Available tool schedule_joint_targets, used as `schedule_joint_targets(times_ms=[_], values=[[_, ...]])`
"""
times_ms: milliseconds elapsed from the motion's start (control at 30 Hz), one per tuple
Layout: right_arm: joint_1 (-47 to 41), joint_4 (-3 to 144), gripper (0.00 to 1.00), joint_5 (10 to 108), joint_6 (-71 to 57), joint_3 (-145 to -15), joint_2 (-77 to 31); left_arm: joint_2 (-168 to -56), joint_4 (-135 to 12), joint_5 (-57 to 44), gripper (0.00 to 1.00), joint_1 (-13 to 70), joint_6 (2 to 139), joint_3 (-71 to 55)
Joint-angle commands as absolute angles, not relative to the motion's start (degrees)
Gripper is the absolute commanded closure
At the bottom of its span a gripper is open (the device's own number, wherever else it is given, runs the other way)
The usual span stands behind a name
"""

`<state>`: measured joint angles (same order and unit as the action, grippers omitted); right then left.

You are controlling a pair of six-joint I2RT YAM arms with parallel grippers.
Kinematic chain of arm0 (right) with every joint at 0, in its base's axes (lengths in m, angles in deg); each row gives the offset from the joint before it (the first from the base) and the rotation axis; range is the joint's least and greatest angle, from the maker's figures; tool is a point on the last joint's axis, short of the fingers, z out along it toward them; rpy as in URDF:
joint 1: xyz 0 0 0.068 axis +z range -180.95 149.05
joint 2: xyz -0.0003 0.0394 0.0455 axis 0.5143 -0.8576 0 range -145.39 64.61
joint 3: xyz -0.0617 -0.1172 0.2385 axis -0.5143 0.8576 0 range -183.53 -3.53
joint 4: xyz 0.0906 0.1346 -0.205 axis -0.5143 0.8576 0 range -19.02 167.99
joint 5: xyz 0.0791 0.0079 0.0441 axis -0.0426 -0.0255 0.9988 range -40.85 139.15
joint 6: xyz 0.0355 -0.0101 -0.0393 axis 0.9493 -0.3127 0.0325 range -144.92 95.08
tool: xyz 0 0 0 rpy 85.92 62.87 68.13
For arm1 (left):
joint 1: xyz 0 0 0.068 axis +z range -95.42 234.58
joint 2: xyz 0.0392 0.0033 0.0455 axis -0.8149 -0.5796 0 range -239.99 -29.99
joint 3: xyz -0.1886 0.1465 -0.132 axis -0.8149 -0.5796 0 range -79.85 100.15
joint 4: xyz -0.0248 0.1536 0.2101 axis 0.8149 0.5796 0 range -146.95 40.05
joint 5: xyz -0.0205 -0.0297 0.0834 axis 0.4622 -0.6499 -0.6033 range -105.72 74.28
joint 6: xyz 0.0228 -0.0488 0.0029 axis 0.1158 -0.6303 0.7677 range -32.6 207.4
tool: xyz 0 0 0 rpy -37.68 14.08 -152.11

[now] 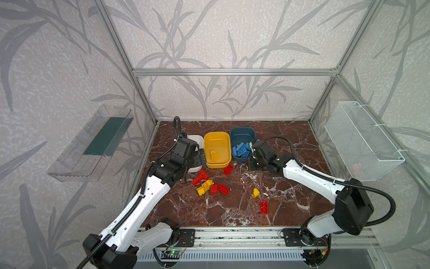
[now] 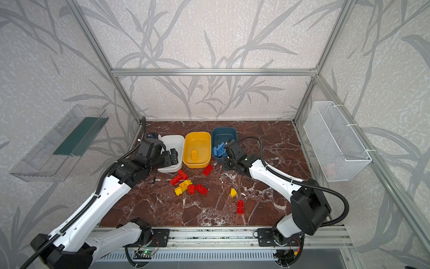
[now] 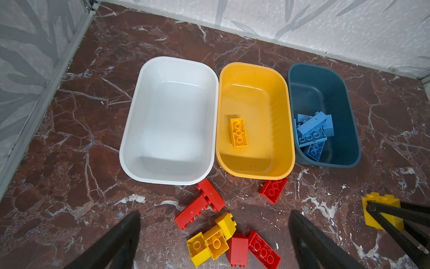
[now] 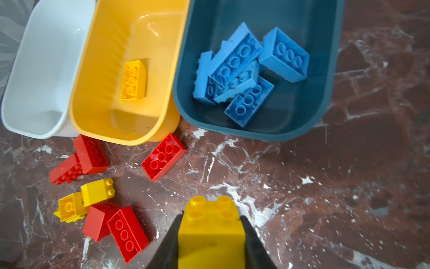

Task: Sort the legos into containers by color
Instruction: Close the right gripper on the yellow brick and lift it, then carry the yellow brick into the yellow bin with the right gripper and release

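yellow brick (image 4: 210,237), pinched in the right end effector (image 4: 211,216), hangs just near of the teal tub (image 4: 321,69), likely bound for the yellow tub (image 4: 160,76); left end effector (image 3: 215,213) hovers spread at the white tub (image 3: 172,116).

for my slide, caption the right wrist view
right gripper grips a chunky yellow plastic brick near the rounded yellow tub
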<state>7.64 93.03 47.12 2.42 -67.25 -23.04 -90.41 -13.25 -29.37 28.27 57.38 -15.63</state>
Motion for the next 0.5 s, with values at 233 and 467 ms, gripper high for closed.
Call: schedule_joint_targets(times_ms=[233,467], values=[[8.2,95.18,0.81,52.83,-1.71,-85.28,-38.34,-83.75,-15.86,-36.26,0.02,28.37,56.15,-18.39],[8.59,97.89,0.81,54.02,-2.15,-96.62,-47.66,-82.52,-16.19,-36.78,0.02,28.4,56.56,-18.56]])
